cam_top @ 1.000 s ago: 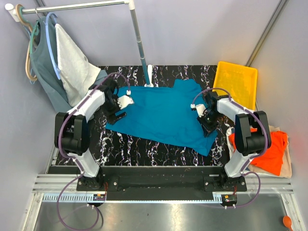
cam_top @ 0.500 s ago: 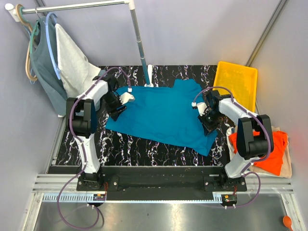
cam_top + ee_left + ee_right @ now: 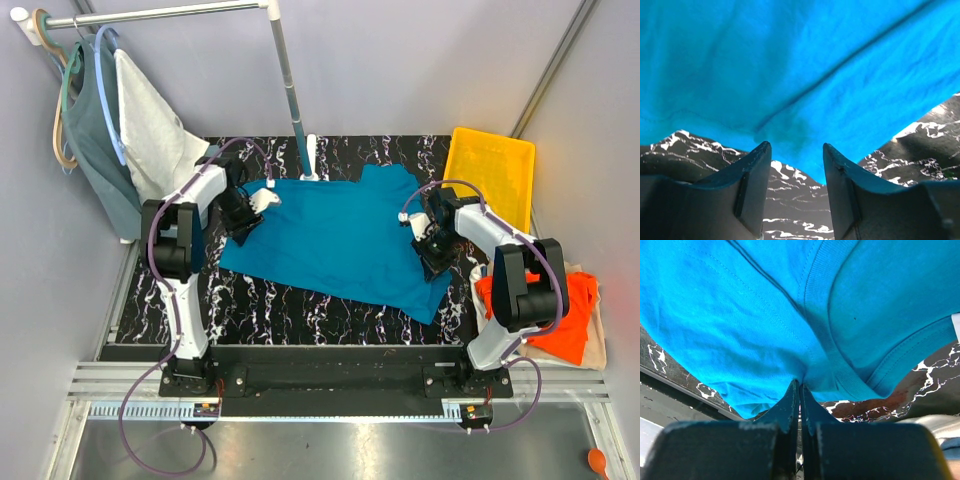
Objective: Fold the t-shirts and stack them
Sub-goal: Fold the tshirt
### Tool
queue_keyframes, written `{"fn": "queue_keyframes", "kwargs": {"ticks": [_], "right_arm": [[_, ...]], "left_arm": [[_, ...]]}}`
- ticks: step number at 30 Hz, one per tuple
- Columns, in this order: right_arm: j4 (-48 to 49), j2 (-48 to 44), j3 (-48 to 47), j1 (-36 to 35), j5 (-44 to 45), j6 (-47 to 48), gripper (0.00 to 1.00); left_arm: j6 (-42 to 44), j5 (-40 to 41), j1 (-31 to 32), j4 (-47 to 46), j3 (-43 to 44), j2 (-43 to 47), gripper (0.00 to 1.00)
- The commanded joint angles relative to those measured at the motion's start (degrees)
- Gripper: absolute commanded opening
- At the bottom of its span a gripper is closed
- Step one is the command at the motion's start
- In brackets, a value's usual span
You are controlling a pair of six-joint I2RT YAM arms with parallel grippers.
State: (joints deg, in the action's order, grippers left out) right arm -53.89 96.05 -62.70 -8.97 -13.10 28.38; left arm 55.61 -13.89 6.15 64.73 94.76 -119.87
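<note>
Teal-blue t-shirt is lying spread out, unfolded, across the middle of the black marbled table, between the two arms, w/ creases running through the cloth. Left gripper is sitting low at the shirt's left edge. Its jaws are standing partly apart, w/ bare table showing in the gap. The hem is lying at the fingertips, and no grip on it is visible. Right gripper is sitting at the shirt's right side, near the lower right corner. Its jaws are pressing fully together and pinching a fold of the teal cloth, approx. where the ribbed neck band is running down to the tips. Orange t-shirt is lying crumpled off the table's right edge, beside the right arm and on top of the cream t-shirt. Yellow tray is sitting at the far right corner. Grey-green top and white cloth are hanging from the rail at far left.
</note>
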Motion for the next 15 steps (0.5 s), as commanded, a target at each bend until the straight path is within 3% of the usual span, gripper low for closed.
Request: {"fn": "queue_keyframes", "kwargs": {"ticks": [1, 9, 15], "right_arm": [[-0.78, -2.97, -0.59, 0.27, -0.78, -0.52, 0.00], [-0.69, -2.97, -0.32, 0.27, -0.96, -0.61, 0.00], [-0.60, -3.06, 0.03, 0.36, -1.14, -0.61, 0.00]], "left_arm": [[-0.24, 0.44, -0.35, -0.57, 2.45, -1.33, 0.46], [-0.33, 0.88, -0.26, -0.92, 2.18, -2.12, 0.41], [-0.68, 1.41, -0.35, -1.54, 1.66, -2.29, 0.29]]}}
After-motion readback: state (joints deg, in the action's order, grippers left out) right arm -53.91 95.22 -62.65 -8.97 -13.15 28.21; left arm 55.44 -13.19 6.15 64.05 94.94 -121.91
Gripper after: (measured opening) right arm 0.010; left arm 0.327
